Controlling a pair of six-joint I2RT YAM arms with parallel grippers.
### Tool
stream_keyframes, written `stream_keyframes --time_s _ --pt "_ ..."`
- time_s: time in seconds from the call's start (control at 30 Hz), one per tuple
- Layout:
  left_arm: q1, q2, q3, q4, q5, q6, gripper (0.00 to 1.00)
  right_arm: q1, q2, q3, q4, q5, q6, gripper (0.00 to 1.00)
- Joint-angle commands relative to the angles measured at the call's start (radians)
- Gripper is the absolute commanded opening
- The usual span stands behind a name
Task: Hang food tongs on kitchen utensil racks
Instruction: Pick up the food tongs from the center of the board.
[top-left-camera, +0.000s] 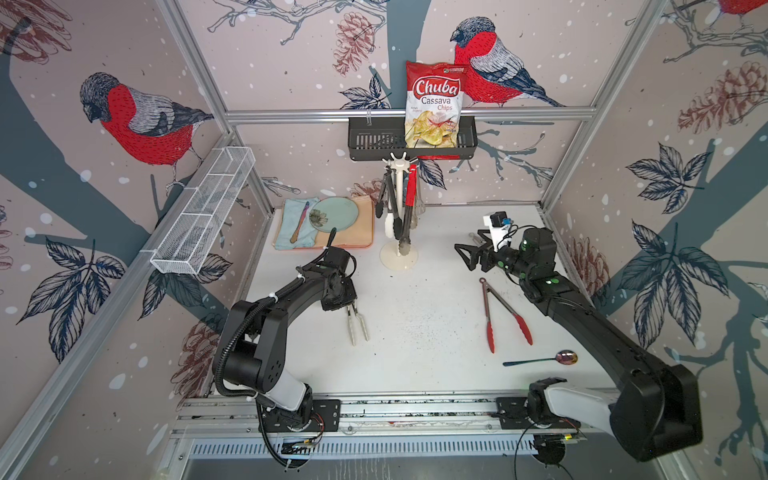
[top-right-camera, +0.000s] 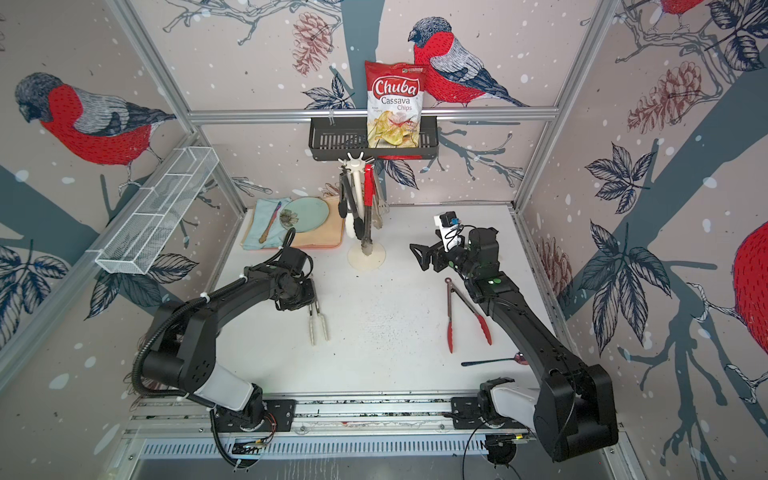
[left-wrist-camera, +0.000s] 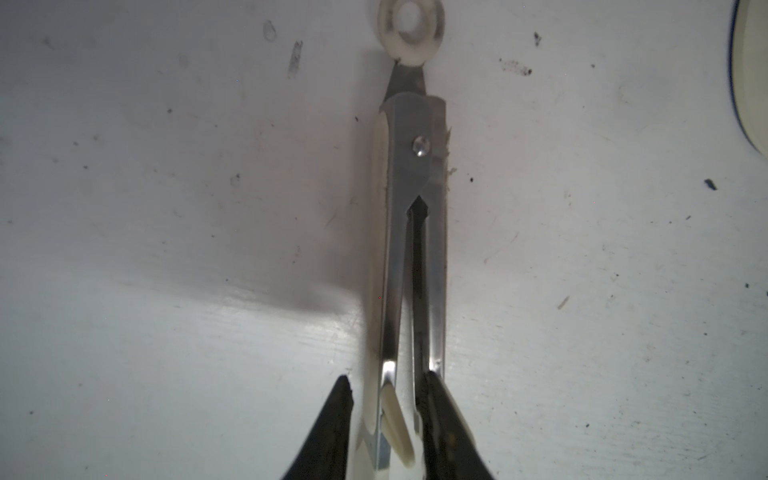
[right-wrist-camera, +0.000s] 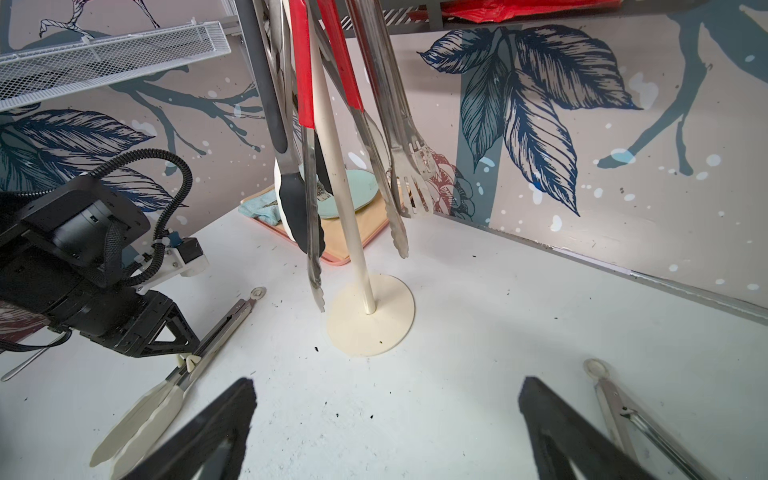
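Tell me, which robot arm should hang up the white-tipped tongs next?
The left arm. Its jaws sit on either side of the white-tipped tongs lying on the table. The right arm hovers by the rack with jaws wide open and empty, away from those tongs.

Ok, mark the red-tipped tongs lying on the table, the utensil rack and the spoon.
red-tipped tongs (top-left-camera: 486, 311): in a top view, on one steel arm.
utensil rack (right-wrist-camera: 386, 332): in the right wrist view, on the disc base.
spoon (top-left-camera: 567, 357): in a top view, on the bowl.
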Motion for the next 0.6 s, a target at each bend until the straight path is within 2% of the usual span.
stream_keyframes --time_s 0.0,0.1,0.23,0.5,0.57 --pt "-0.001 0.019 0.011 -0.025 -0.018 0.019 0.25 0.0 -0.004 -0.002 0.012 0.005 -0.016 1.0" --pt "0.0 0.023 0.002 -0.015 -0.006 0.024 0.2 0.002 -0.006 0.0 0.011 0.009 -0.018 1.0" --pt "0.0 0.023 -0.006 -0.015 -0.005 0.031 0.18 0.001 -0.005 0.005 0.009 0.012 -0.021 1.0" --pt "0.0 0.012 0.002 -0.025 -0.001 0.051 0.0 0.001 -0.004 0.007 0.007 0.015 -0.023 1.0" --pt "-0.001 0.013 0.0 -0.028 0.001 0.057 0.0 0.0 -0.004 0.007 0.007 0.015 -0.026 1.0"
